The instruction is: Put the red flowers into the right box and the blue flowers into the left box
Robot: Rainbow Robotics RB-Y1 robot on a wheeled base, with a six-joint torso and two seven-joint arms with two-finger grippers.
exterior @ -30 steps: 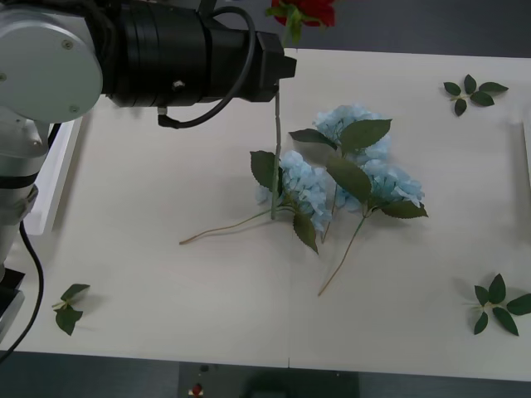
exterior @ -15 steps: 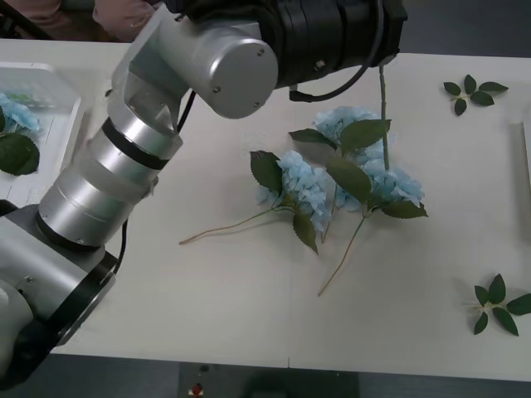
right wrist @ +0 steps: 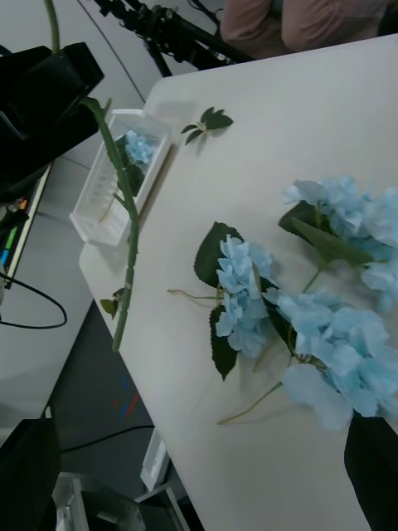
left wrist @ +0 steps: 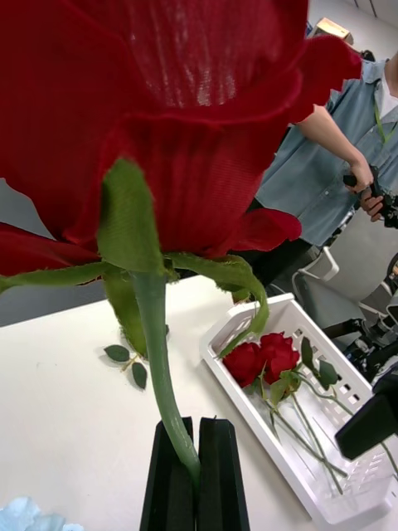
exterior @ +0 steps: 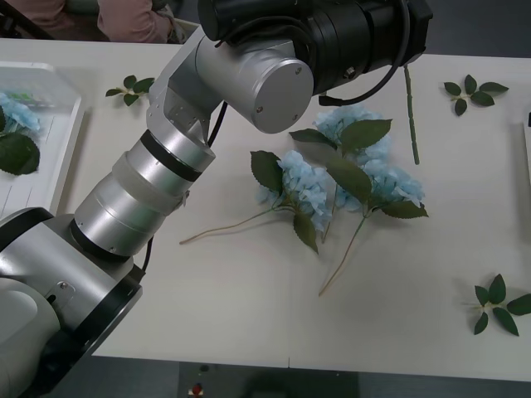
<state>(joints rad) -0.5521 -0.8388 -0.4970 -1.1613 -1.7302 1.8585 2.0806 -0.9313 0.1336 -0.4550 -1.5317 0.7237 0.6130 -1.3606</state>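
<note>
Left hand (left wrist: pixel 196 465) is clamped on a red rose's stem (left wrist: pixel 162 373), black fingers (left wrist: pixel 170 489) pinched together just under the head (left wrist: pixel 166 124). It's reaching across to the tabletop's right half, with the stem hanging free (exterior: pixel 410 116) near the far edge. Right box (left wrist: pixel 332 489) sits ahead at the right edge and already holds red roses (left wrist: pixel 261 358). Right hand: open and empty; one dark finger (right wrist: pixel 373 473) shows over the blue cluster.

Risks:
- Thin stem, narrow pinch. It could twist or slide between the pads during the swing, so the head may arrive pointing the wrong way.
- Long stem hangs low above the blue flowers (exterior: pixel 332 186). If the arm drops early, the tail could snag a leaf and drag the pile.
- Box is narrow. A release with the stem crosswise would leave the rose bridging the rim or tipping out.

Around:
- Three blue flowers lie mid-tabletop, stems toward the near edge, still to be sorted.
- Left box (exterior: pixel 58 162) is at the left edge, with one blue flower (exterior: pixel 17 112) inside.
- Loose leaf sprigs lie at the far right corner (exterior: pixel 471 89), near right corner (exterior: pixel 498 303) and far left (exterior: pixel 130 86), none in the path.
- The left arm's elbow (exterior: pixel 249 75) spans the tabletop, leaving the blue pile open to the right arm from the right.
</note>
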